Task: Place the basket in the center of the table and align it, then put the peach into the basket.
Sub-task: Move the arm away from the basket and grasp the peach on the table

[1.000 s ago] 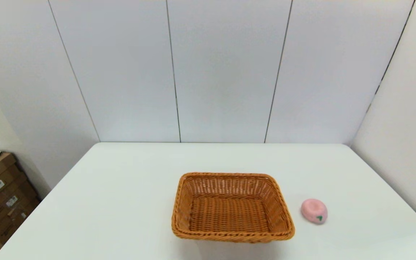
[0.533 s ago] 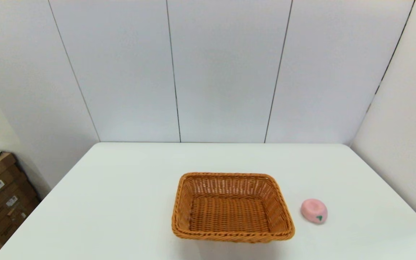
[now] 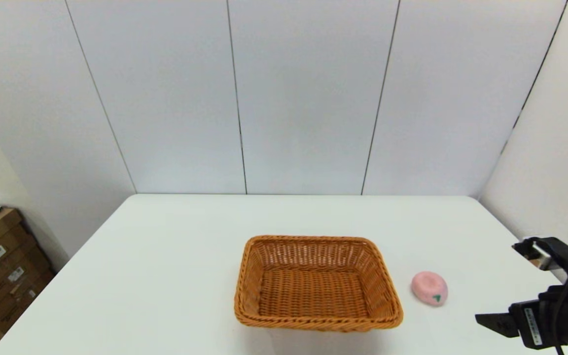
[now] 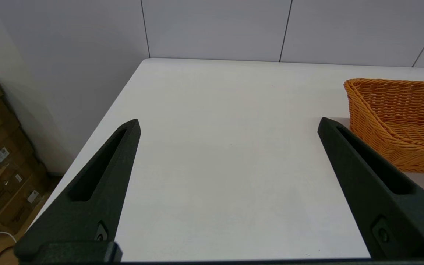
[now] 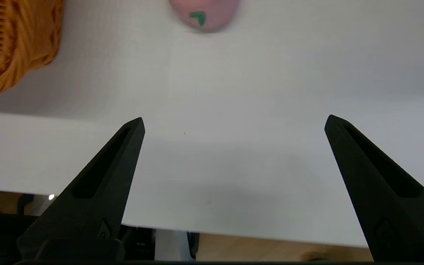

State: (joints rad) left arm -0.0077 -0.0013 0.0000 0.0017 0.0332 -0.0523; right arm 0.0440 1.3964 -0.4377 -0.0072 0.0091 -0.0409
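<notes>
1. Nearest to the robot, the right gripper (image 5: 234, 121) hung over the table's near right edge with its two black fingers spread wide and nothing between them. In the head view the right arm showed only at the lower right corner, pointing in toward the tabletop.

2. The left gripper (image 4: 228, 125) sat low over the near left part of the table (image 3: 165, 276), likewise spread wide and holding nothing. It did not show in the head view, so I took that arm to be idle.

3. A little farther in, the basket (image 3: 317, 283) rested on the table roughly midway between the left and right edges, in the near half, its sides about square to the table's edges. It looked empty. To my eye the first part of the job, centring and aligning it, seemed done or close to done.

4. The peach (image 3: 429, 288) lay on the bare tabletop to the right of the basket, close but not touching, its green leaf mark facing the robot. From the right wrist it sat ahead of the open fingers, apart from them.

5. What I judged was left: reach to the peach, close on it, lift it over the braided rim and set it inside.

6. Beyond all this, the far half of the table ran back to the pale wall panels (image 3: 308, 98).
</notes>
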